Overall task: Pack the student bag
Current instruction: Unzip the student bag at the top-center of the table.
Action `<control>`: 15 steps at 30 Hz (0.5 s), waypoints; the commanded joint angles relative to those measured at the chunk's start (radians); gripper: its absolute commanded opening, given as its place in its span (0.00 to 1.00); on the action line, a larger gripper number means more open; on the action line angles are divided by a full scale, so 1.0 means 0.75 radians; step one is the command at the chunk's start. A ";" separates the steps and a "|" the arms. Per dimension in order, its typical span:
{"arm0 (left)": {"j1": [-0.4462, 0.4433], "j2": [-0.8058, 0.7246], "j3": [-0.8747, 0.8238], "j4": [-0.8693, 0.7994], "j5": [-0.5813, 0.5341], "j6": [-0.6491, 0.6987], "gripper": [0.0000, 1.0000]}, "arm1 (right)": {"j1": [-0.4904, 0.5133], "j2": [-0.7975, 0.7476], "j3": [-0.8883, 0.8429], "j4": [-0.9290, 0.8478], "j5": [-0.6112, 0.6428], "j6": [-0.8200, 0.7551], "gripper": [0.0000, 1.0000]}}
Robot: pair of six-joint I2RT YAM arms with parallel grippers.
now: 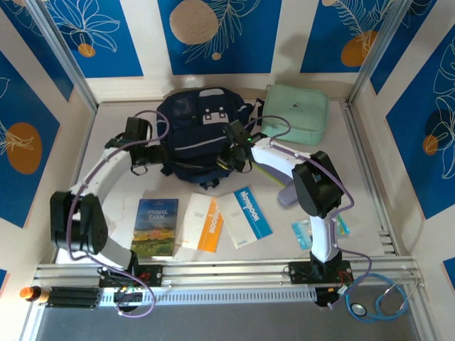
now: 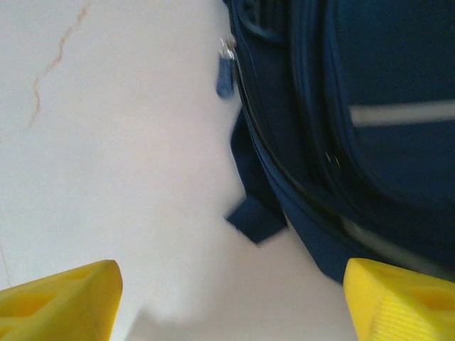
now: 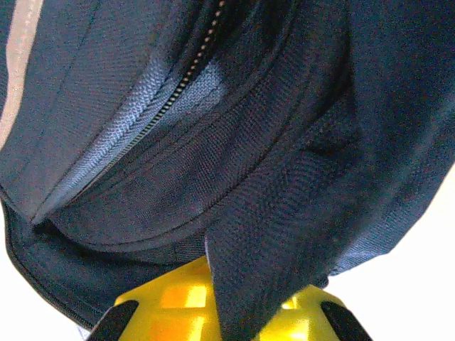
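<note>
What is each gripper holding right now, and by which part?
The right gripper pinches a loose fabric flap of the student bag. The left gripper is open beside the bag, holding nothing.

The pale table (image 1: 106, 131) carries the student bag (image 1: 195, 131) at far centre and a mint-green case (image 1: 296, 114) to its right. Nearer lie a paperback (image 1: 156, 227), an orange booklet (image 1: 201, 222) and a blue notebook (image 1: 245, 217).

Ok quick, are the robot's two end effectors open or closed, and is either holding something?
Left end effector: open, holding nothing, next to the student bag.
Right end effector: closed on a fold of the student bag's fabric.
</note>
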 commanded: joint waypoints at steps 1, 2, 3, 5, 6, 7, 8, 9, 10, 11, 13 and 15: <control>0.009 -0.119 -0.119 -0.043 0.114 -0.080 0.85 | 0.017 0.000 0.024 0.131 -0.105 -0.027 0.23; 0.007 -0.155 -0.149 -0.056 0.141 -0.084 0.88 | 0.016 -0.014 0.001 0.184 -0.150 -0.066 0.30; 0.005 -0.197 -0.178 -0.066 0.169 -0.084 0.90 | 0.008 -0.033 -0.010 0.203 -0.196 -0.114 0.36; 0.000 -0.256 -0.229 -0.079 0.239 -0.092 0.94 | -0.022 -0.089 -0.013 0.153 -0.238 -0.192 0.48; -0.012 -0.278 -0.252 -0.093 0.263 -0.105 0.96 | -0.039 -0.132 -0.027 0.128 -0.238 -0.229 0.53; -0.028 -0.295 -0.270 -0.112 0.282 -0.115 1.00 | -0.058 -0.177 -0.054 0.118 -0.237 -0.259 0.59; -0.044 -0.306 -0.287 -0.130 0.284 -0.125 1.00 | -0.073 -0.216 -0.085 0.117 -0.238 -0.285 0.62; -0.067 -0.316 -0.306 -0.150 0.276 -0.139 1.00 | -0.087 -0.261 -0.119 0.112 -0.237 -0.310 0.65; -0.095 -0.324 -0.327 -0.166 0.267 -0.155 1.00 | -0.095 -0.298 -0.148 0.099 -0.226 -0.337 0.67; -0.120 -0.331 -0.345 -0.182 0.254 -0.176 1.00 | -0.098 -0.324 -0.166 0.078 -0.208 -0.362 0.68; -0.184 -0.342 -0.389 -0.211 0.231 -0.230 1.00 | -0.094 -0.363 -0.194 0.017 -0.165 -0.403 0.69; -0.250 -0.355 -0.425 -0.242 0.189 -0.285 1.00 | -0.091 -0.385 -0.217 -0.026 -0.130 -0.406 0.70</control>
